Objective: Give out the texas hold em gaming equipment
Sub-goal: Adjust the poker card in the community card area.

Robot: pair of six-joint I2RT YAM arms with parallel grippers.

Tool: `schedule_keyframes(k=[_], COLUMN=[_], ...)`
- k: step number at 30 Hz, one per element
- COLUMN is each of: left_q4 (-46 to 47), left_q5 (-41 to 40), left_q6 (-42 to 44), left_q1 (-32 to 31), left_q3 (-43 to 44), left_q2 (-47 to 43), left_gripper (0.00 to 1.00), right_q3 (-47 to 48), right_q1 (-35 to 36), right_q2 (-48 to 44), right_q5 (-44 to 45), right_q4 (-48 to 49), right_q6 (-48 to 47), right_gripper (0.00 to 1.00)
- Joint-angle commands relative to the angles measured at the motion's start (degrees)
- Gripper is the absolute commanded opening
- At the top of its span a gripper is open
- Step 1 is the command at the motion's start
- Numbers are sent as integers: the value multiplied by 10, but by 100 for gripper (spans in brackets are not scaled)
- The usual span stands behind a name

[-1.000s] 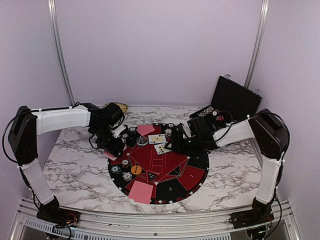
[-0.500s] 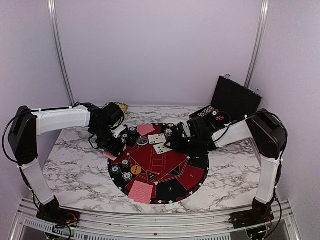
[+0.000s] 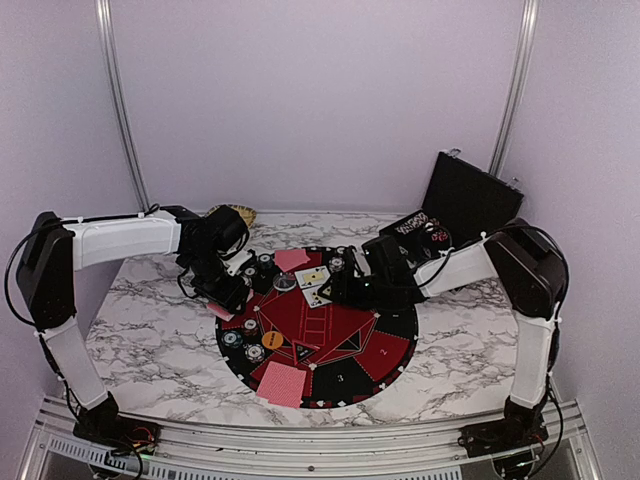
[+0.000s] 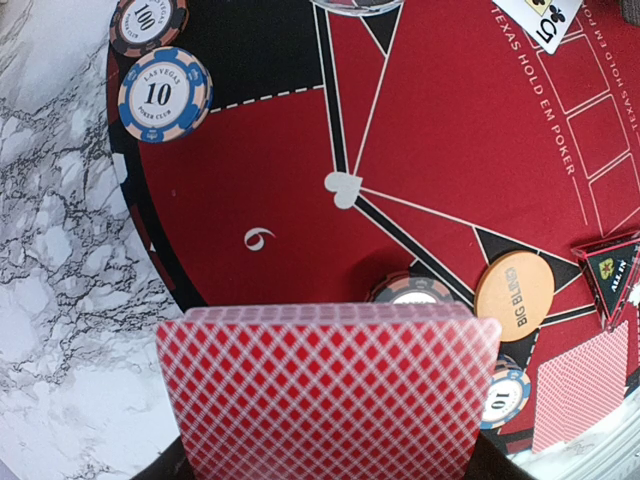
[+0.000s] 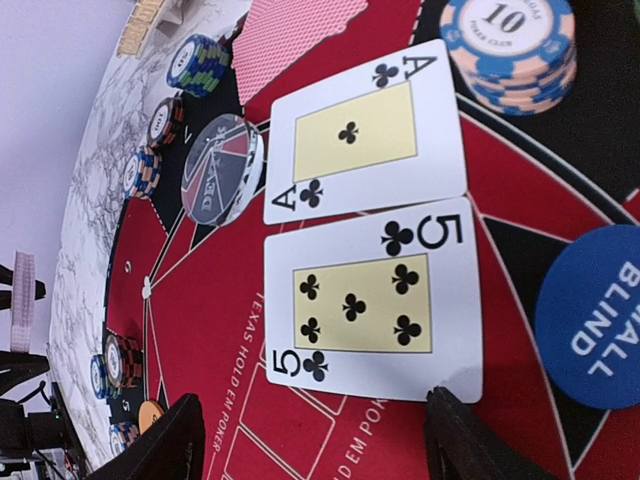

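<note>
My left gripper (image 3: 224, 298) is shut on a deck of red-backed playing cards (image 4: 330, 390) over the left rim of the mat. Its fingers are hidden behind the deck. Below it lie an orange big-blind disc (image 4: 514, 296) and poker chips (image 4: 164, 95). My right gripper (image 5: 320, 440) stands open low over the mat, its fingertips (image 5: 470, 435) at the near edge of a face-up five of clubs (image 5: 370, 310). Beyond that lies the ace of clubs (image 5: 365, 135), beside a clear dealer disc (image 5: 222, 170), a blue small-blind disc (image 5: 595, 315) and a chip stack (image 5: 510, 50).
The round red-and-black mat (image 3: 385, 345) fills the table's middle. Face-down red cards lie at its near edge (image 3: 282, 383) and far edge (image 3: 292, 259). An open black case (image 3: 470, 200) stands at the back right, a woven bowl (image 3: 235, 212) at the back left.
My right gripper has slid left across the mat toward the two face-up cards. The left arm and its deck have not moved.
</note>
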Motion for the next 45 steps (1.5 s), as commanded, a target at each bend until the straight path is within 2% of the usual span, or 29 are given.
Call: schedule_keyframes(k=[1,18,45], left_q4=[2,3,2], left_q5=[6,6,6], left_q6=[1,2,5], left_q1=[3,3,3], left_q3=[9,6,12], left_q2=[-21,-21,-22], left_gripper=[25,25,25], right_q3=[18,40,175], right_q1=[21,56,63], right_q2=[27,52,148], right_q5=[-6,-37,-61], right_q4=[-42,-39,-55], right_q6=[15,50,53], right_gripper=[74,74,74])
